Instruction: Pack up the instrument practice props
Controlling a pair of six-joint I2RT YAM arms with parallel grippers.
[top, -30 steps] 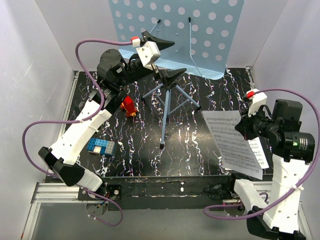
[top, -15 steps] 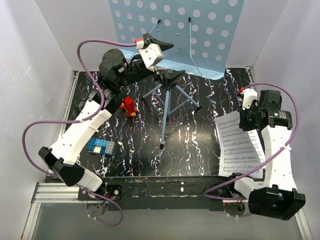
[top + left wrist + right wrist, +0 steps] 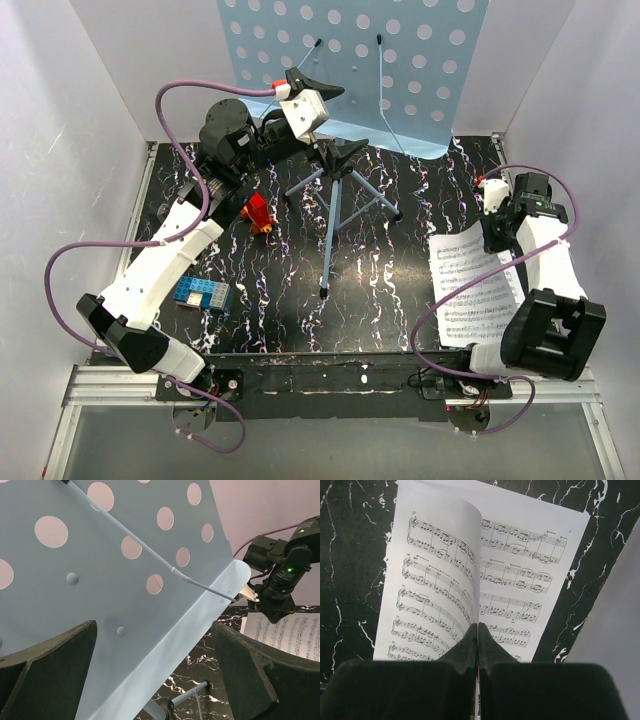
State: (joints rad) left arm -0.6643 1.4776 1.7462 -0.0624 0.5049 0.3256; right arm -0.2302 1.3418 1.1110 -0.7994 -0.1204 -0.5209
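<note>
Swinging in from the right edge, the right arm [image 3: 548, 262] has folded back over its base and carried its gripper toward the rear right of the table [image 3: 385, 300]. That has brought the page down from mid-air to the tabletop. The left arm [image 3: 165, 262] has barely shifted.

The right gripper [image 3: 478, 629] has its jaws pressed together on the right-hand edge of a page [image 3: 432, 580], which bows upward from the pinch. Beneath it a second page [image 3: 525, 565] lies flat on the black marbled surface. Seen from above, the music sits at the right side of the table, reaching toward the front edge and well apart from the stand's legs [image 3: 335, 215].

The left gripper [image 3: 155, 645] hangs with its fingers [image 3: 50, 660] spread wide and nothing between them. It is just in front of the plate [image 3: 100, 595], near the plate's lower lip. The plate, light blue and punched with round holes, stands tilted at the back wall, and a thin wire arm [image 3: 150, 555] lies across its face. The legs spread out on the table in front of it.

Left of the legs sits a small red object [image 3: 258, 212]. A blue block [image 3: 200, 292] lies nearer the front, just beside the left arm.
</note>
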